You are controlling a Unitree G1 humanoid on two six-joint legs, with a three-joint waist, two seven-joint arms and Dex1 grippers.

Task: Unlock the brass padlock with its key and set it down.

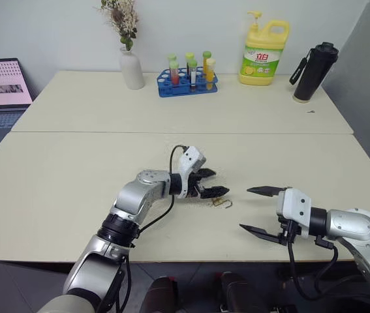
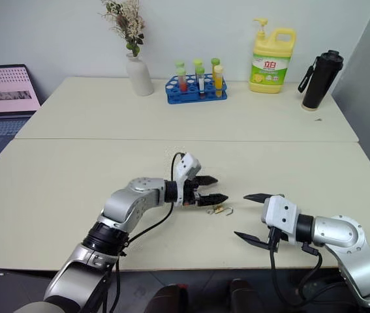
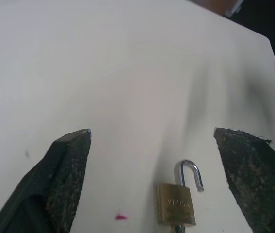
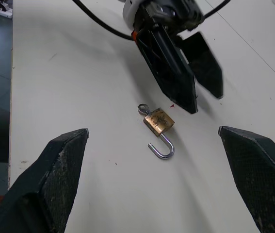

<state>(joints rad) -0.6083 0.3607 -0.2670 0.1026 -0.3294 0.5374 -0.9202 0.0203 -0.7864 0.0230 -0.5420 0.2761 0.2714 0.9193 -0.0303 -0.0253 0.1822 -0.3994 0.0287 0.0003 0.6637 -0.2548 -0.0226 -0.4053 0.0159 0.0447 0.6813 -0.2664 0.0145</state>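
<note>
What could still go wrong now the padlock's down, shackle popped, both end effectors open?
1. The left end effector hangs just beside the brass padlock; a careless pull-back could drag or flip it.
2. The key looks to be in the lock body; a bump might knock it out or swing the shackle back toward closing.
3. The right end effector points at the lock with jaws wide; moving forward would shove it along the table.
</note>
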